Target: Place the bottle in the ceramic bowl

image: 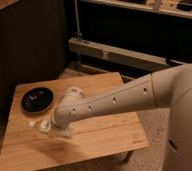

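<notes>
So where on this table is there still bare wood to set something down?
Bare wood: the table's right half, between the arm and the near edge, and the far-right corner behind the arm. Crowded: the left, where the gripper hangs just in front of the ceramic bowl, the bottle beside it.
</notes>
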Action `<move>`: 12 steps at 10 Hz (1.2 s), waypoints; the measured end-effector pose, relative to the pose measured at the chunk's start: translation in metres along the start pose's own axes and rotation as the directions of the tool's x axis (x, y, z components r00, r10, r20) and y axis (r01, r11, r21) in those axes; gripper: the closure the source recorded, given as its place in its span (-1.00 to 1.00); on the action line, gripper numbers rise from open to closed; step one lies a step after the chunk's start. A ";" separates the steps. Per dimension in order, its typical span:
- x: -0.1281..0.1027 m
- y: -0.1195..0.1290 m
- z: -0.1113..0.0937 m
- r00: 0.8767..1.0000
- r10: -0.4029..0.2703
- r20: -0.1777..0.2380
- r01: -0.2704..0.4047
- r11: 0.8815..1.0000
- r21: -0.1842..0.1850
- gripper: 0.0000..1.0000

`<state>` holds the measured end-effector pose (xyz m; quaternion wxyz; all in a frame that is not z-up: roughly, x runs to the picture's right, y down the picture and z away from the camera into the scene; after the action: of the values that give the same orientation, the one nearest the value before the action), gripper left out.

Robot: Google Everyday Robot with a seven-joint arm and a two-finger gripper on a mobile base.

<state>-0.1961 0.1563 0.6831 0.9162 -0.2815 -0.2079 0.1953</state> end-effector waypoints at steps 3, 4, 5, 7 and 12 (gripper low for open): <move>-0.010 -0.022 -0.014 0.999 0.010 0.035 -0.010 1.000 0.007 1.00; -0.014 -0.032 -0.012 0.999 0.005 0.035 -0.005 1.000 0.002 1.00; -0.016 -0.036 -0.011 0.999 0.000 0.036 0.000 1.000 0.000 1.00; -0.038 -0.059 -0.001 0.998 -0.032 0.046 0.032 0.999 -0.014 1.00; -0.070 -0.128 -0.025 0.985 -0.075 0.154 0.078 0.997 -0.018 1.00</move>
<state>-0.2118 0.0142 0.7217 0.9009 -0.2686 -0.2906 0.1785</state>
